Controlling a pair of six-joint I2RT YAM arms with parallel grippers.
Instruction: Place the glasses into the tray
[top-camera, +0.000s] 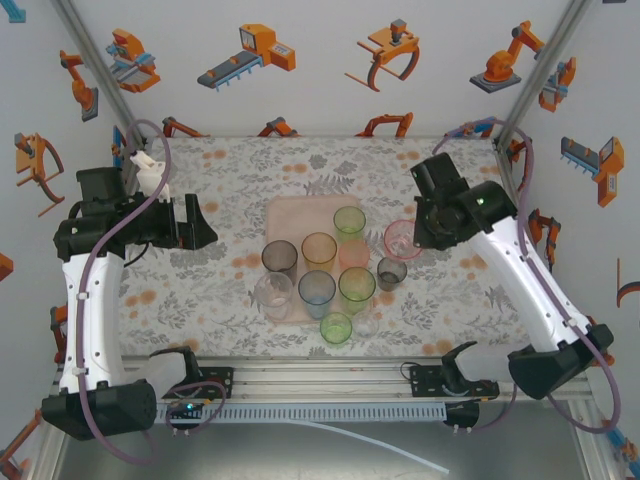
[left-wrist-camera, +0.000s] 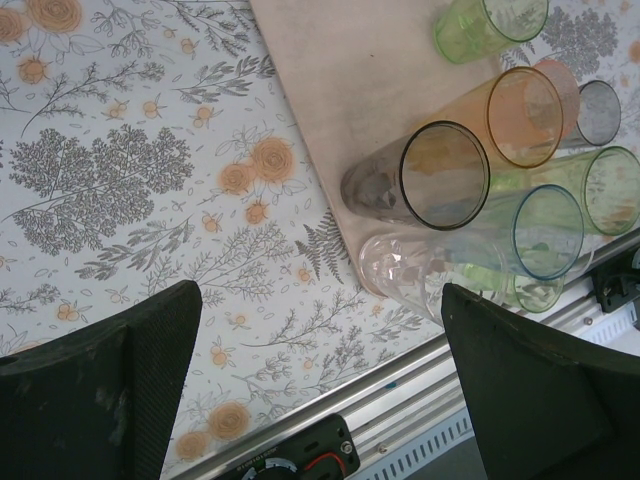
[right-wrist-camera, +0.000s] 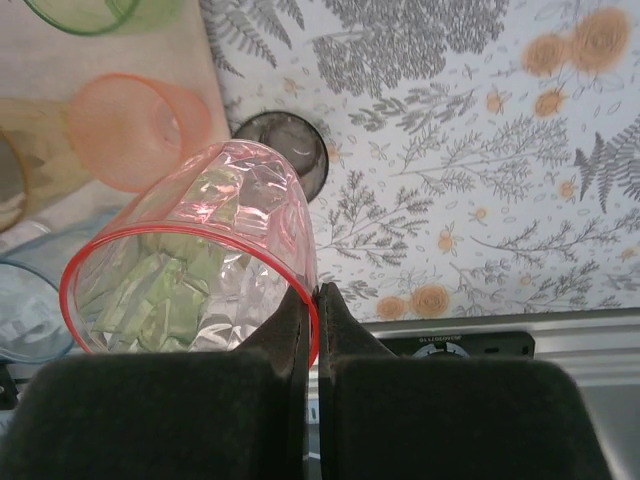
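The left gripper hangs well left of the tray, its jaws spread wide with nothing between them. From there to the tray's left edge the floral tabletop lies bare, so that whole side is open room. The far-left part of the tray is bare too.

The glasses crowd the tray's near and right parts. A smoky glass stands near the tray's left edge, and a clear glass stands at its near-left corner. To their right stand orange, blue and green ones, close together. A tall green glass stands at the tray's right edge.

Past the tray's near edge, a pale green glass and a second clear one stand on the tabletop, close to the metal rail that bounds the table. Just right of the tray, a small grey glass stands on the tabletop.

Right of the tray, the right gripper is pinched tight on the rim of the pink-rimmed glass. One finger is inside the wall and one outside. The glass is tilted, its mouth toward the wrist camera, just beside the tray's right edge. Right of the small grey glass the tabletop is bare.
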